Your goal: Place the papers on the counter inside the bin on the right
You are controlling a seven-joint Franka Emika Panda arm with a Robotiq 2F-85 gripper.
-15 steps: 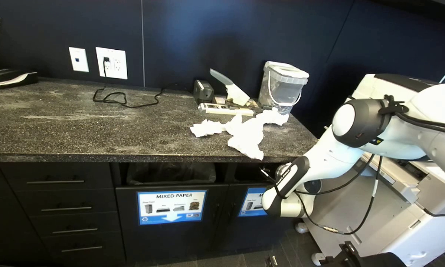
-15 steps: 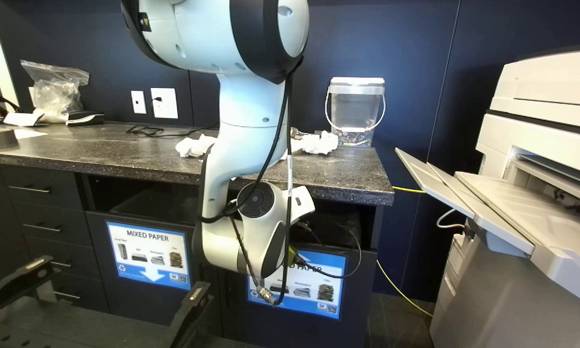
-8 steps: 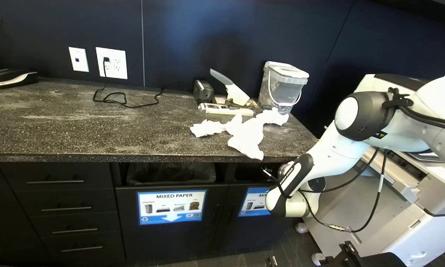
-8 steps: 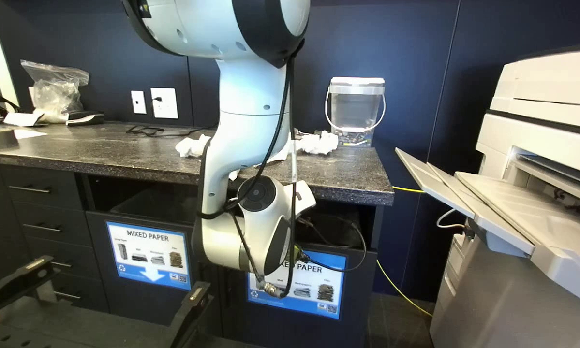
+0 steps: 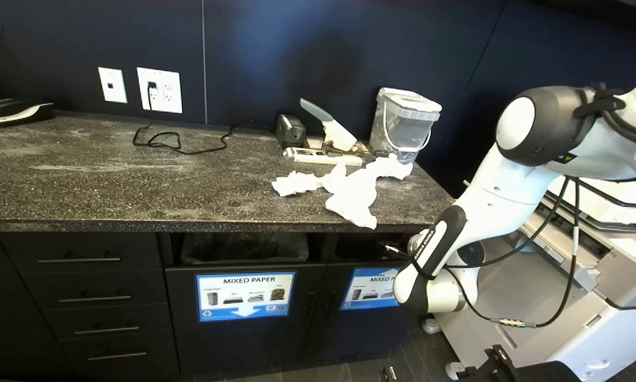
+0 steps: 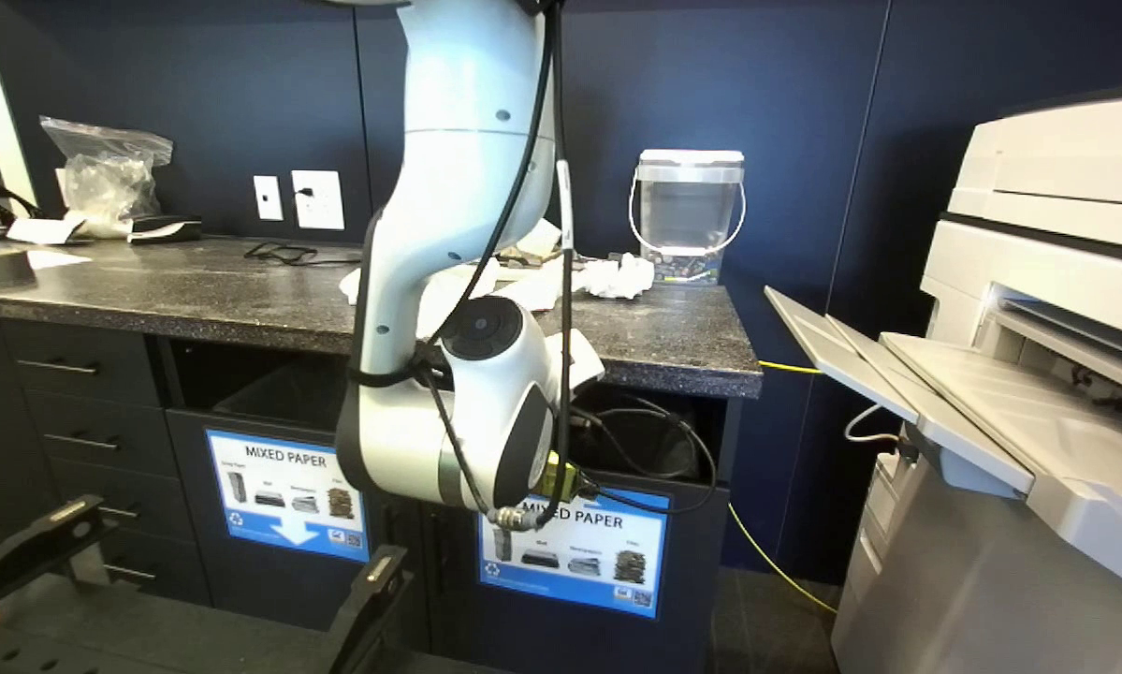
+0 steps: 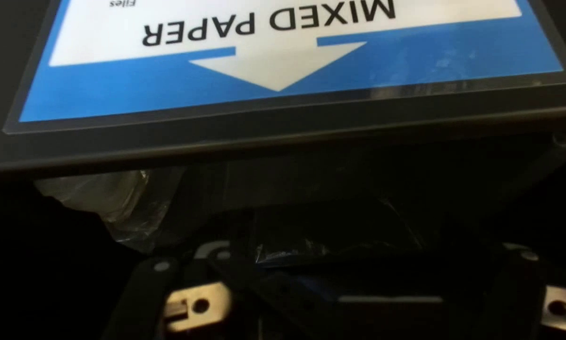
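Note:
Several crumpled white papers point(image 5: 352, 193) lie in a heap near the right end of the counter point(image 5: 190, 180); they show in both exterior views point(image 6: 617, 276), partly hidden by the arm. The right bin point(image 6: 663, 449) is the dark opening under the counter, above a blue and white MIXED PAPER sign point(image 6: 575, 562). In the wrist view the sign stands upside down, and a clear liner point(image 7: 131, 203) hangs inside the opening. My gripper point(image 7: 377, 304) has its fingers wide apart at the bin opening, with nothing visible between them; the inside is very dark. The wrist hides the gripper in both exterior views.
A clear lidded bucket point(image 5: 405, 124) and a hole punch point(image 5: 328, 138) stand behind the papers. A left MIXED PAPER bin point(image 5: 243, 246) has its own opening. A large printer point(image 6: 1038, 374) stands right of the counter. Cables point(image 6: 654, 468) loop from the wrist before the right bin.
The arm has shifted right in an exterior view and slightly left and up in an exterior view, drawing back from the cabinet. More of the right bin's opening shows. The papers have not moved.

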